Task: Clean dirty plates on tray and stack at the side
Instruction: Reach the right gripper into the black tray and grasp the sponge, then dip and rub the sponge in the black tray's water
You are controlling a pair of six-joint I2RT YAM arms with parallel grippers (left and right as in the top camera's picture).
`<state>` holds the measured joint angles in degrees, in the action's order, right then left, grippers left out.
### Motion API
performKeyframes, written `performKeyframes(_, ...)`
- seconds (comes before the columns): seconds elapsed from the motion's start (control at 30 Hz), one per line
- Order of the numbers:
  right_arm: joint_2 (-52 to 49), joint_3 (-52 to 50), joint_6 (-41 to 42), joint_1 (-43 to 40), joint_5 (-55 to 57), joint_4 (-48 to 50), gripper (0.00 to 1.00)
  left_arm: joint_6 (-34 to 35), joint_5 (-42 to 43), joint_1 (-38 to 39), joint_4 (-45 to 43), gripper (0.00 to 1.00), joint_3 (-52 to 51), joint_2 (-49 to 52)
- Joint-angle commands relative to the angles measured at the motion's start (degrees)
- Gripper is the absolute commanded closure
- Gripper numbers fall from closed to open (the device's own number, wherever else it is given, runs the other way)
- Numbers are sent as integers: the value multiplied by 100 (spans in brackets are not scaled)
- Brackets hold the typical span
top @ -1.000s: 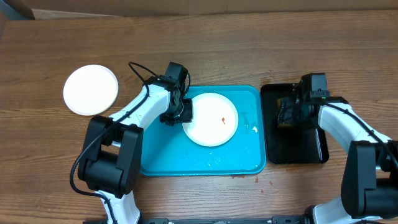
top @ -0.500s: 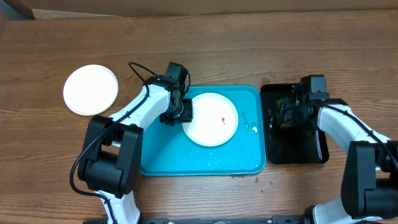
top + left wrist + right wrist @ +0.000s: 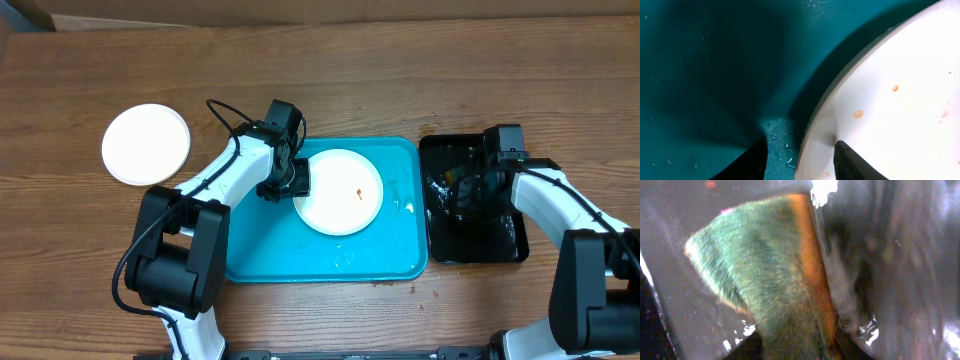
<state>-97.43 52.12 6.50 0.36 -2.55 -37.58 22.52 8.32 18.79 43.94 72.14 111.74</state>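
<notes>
The white-and-black left arm [image 3: 225, 170] bends at the elbow and reaches inward. The left tool [image 3: 292, 181] is open around the rim of the round white plate [image 3: 341, 191], with one finger [image 3: 852, 162] on its top face and the other outside. The right arm [image 3: 552, 196] angles inward with its wrist low, and the right tool [image 3: 466, 189] pinches a green-and-orange sponge [image 3: 765, 280].

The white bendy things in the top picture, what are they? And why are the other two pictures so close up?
They are two robot arms at a wooden table, filmed from above. The close-ups come from small cameras on their wrists. The left gripper straddles the rim of a dirty plate lying in the blue tray. The right gripper holds a green and orange sponge at the black tray. A second plate sits on the table beside.
</notes>
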Motion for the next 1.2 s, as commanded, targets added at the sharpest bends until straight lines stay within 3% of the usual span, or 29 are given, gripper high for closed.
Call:
performKeyframes(0.0, -96, -118, 72, -4, -59, -98, 82, 42, -125, 42, 17, 55, -74, 44)
performKeyframes(0.07, -98, -116, 72, -4, -57, -133, 83, 42, -122, 44, 15, 55, -74, 44)
performKeyframes(0.1, -96, -118, 72, -4, -57, -149, 79, 42, -122, 44, 15, 55, -74, 44)
performKeyframes(0.13, -96, -118, 74, -4, -57, -155, 61, 42, -122, 44, 15, 55, -74, 44)
performKeyframes(0.2, -96, -116, 70, -4, -52, -142, 11, 42, -125, 44, 15, 55, -74, 44)
performKeyframes(0.23, -96, -116, 70, -4, -52, -90, 6, 42, -125, 44, 15, 55, -74, 44)
performKeyframes(0.47, -96, -105, 70, -4, -52, 739, 6, 42, -125, 42, 11, 54, -74, 44)
performKeyframes(0.6, -96, -105, 70, -4, -52, 907, 18, 39, -127, 42, 13, 53, -74, 44)
performKeyframes(0.73, -96, -107, 66, -4, -52, 901, 57, 42, -127, 42, 13, 54, -74, 44)
performKeyframes(0.8, -96, -107, 66, -4, -52, 903, 67, 42, -127, 42, 13, 53, -74, 44)
performKeyframes(0.87, -96, -107, 66, -4, -50, 918, 67, 42, -125, 42, 13, 53, -74, 44)
performKeyframes(0.9, -96, -107, 66, -4, -52, 951, 60, 42, -125, 44, 13, 54, -74, 44)
performKeyframes(0.93, -96, -107, 68, -4, -52, 992, 36, 42, -125, 44, 13, 53, -74, 44)
performKeyframes(0.97, -96, -107, 68, -4, -52, 1021, 25, 42, -125, 42, 13, 53, -74, 44)
performKeyframes(1.07, -96, -107, 68, -4, -52, 1145, 26, 42, -125, 42, 13, 53, -74, 44)
performKeyframes(1.17, -96, -107, 66, -4, -52, 1239, 63, 42, -125, 44, 13, 53, -74, 44)
